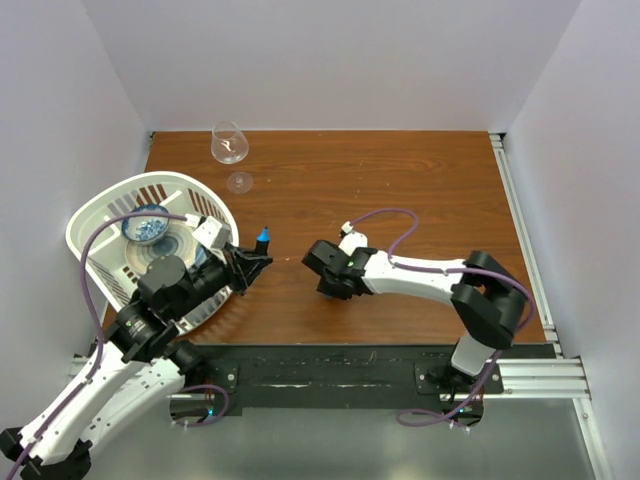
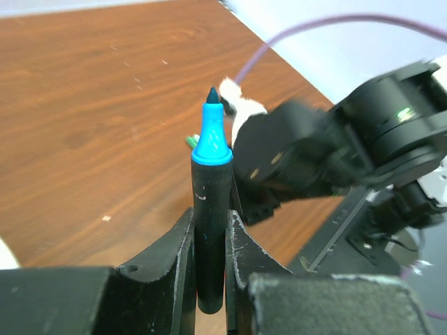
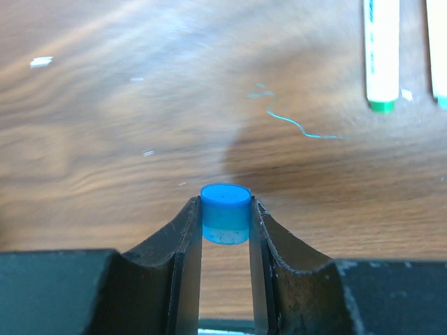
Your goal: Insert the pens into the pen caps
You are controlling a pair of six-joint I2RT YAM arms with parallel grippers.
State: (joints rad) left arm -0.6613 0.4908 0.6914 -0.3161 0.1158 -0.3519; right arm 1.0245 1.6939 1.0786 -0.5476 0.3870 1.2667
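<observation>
pen [image 2: 211, 202], blue nib out, is pinched low on its dark barrel by my left gripper [image 2: 209, 234], closed snug on it. blue cap [image 3: 225, 215] is nipped between the tips of my right gripper [image 3: 225, 206], low over the table [image 3: 105, 139]. from the top view the two grippers face each other, apart, with the cap to the right of the nib. the nib's axis tilts away from the cap. judgement: line up the axes first. cap's mouth side unclear.
</observation>
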